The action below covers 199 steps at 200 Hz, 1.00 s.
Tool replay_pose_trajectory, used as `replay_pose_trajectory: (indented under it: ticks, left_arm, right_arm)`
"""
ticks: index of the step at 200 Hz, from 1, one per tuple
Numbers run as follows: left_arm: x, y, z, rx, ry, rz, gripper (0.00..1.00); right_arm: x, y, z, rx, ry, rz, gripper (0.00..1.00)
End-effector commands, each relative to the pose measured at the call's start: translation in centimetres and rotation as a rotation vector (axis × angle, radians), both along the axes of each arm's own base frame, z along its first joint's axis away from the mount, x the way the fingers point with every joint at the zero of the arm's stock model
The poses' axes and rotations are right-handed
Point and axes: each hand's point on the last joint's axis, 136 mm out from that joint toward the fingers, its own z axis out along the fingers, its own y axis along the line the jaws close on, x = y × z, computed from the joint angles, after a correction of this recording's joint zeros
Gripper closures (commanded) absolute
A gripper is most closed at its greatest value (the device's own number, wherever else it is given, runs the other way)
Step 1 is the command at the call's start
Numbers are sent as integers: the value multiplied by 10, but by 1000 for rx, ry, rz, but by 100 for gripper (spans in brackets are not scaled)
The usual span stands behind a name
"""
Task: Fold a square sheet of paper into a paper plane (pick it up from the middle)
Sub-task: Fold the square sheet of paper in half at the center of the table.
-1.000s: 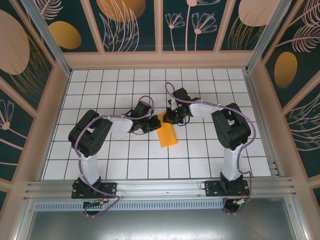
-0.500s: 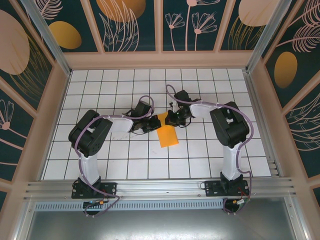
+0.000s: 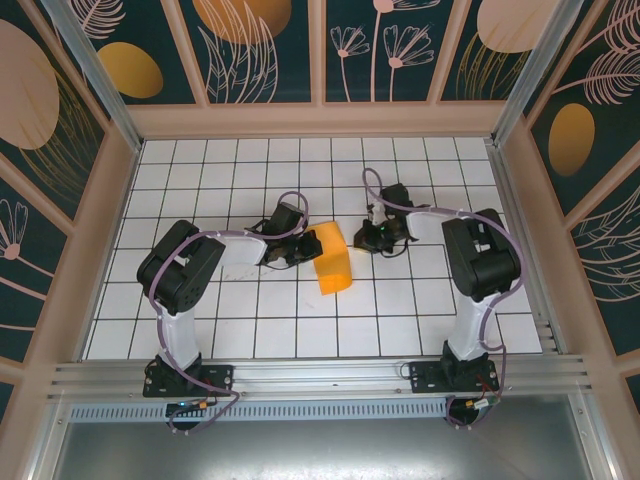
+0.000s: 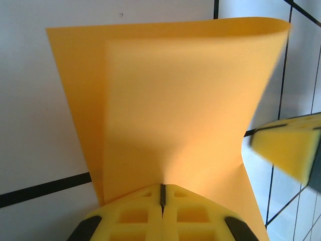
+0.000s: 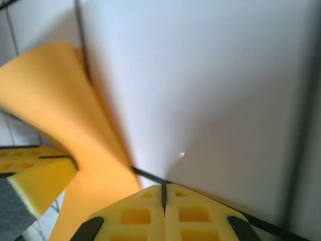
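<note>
The square sheet of paper (image 3: pixel 333 265) is bright orange and lies mid-table, bent over on itself in a loose rounded fold rather than a paper plane. My left gripper (image 3: pixel 308 247) is at its left edge, shut on the paper. In the left wrist view the sheet (image 4: pixel 175 100) narrows into the closed jaws of that gripper (image 4: pixel 162 187). My right gripper (image 3: pixel 361 240) is just right of the sheet, shut and empty. In the right wrist view its closed gripper (image 5: pixel 164 187) is over bare tile, with the paper (image 5: pixel 55 95) off to the left.
The white grid table (image 3: pixel 200 320) is boxed in by tan wall frames on three sides. An aluminium rail (image 3: pixel 320 375) runs along the near edge. A yellow pad of the right gripper (image 4: pixel 288 150) shows at the right in the left wrist view.
The right arm has drawn back to the right, off the paper. The sheet's upper layer has sprung up and looks wider. The left gripper has stayed in place, holding it.
</note>
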Motion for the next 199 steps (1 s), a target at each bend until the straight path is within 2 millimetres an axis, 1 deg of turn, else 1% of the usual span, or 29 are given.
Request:
replay_pose_trajectory:
  ticks: [1,16,34,56,73,95,109,132,147,158,171,188,199]
  left_arm:
    - [-58,79,-96,370,251,79,100]
    - [-58,79,-96,369,249,78,100]
    - [-57,78,-95,366,246,77,100]
    - [-58,78,-96,366,249,76,100]
    - [-59,79,-95,366,248,75,100]
    - [-60,80,-96,367,249,74,100]
    - [-61,80,-96,368,251,75,100]
    - [-62,81,-97,367,255,76,100]
    - [-64,82,-99,366,257,79,100]
    - [-65,82,-100,363,258,79,100]
    - [-67,83,-101,366,262,78,100]
    - [-66,83,-101,364,262,78,100]
    - [-66,82,-101,363,261,78,100]
  right_arm:
    - [8,3,21,3,-70,-10,100]
    - [7,20,29,30,-95,32,100]
    - [6,43,33,73,-101,82,100]
    - [8,65,26,95,-86,123,100]
    - [14,72,21,107,-79,124,100]
    - [23,67,10,97,-63,94,100]
    - [25,59,-1,81,-41,60,100]
    - [28,32,-19,32,-11,-15,100]
    - [33,9,-25,-3,-7,-80,100]
    - [40,-3,-21,-20,-26,-115,100]
    - [47,-6,-8,-10,-68,-129,100]
    - [50,8,16,42,-127,-100,100]
    - [48,25,28,80,-147,-61,100]
